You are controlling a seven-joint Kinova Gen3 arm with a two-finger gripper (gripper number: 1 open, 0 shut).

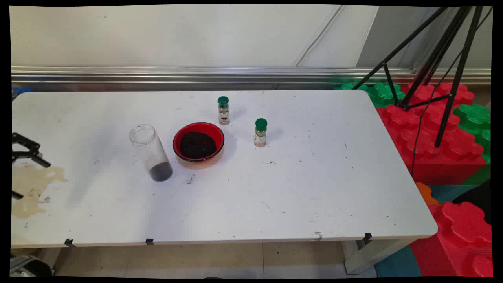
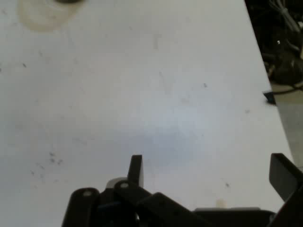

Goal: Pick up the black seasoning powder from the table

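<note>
where the fingers point(image 2: 136, 171) stand spread wide over bare white table point(image 2: 142, 85), holding nothing. ahead of the fingertips, a faint tan stain point(image 2: 42, 16). far off beyond them, clear jar point(image 1: 150, 152) with dark grains, beside red bowl point(image 1: 198, 145) of the same; two green-capped spice bottles point(image 1: 223, 111) behind. gripper point(image 1: 23, 151) low at table's left edge.

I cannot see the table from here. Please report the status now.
Tool open, empty, over bare table at its left edge. Nearest: clear jar, upright, dark powder at bottom. Red bowl beside it; two green-capped bottles behind.
</note>
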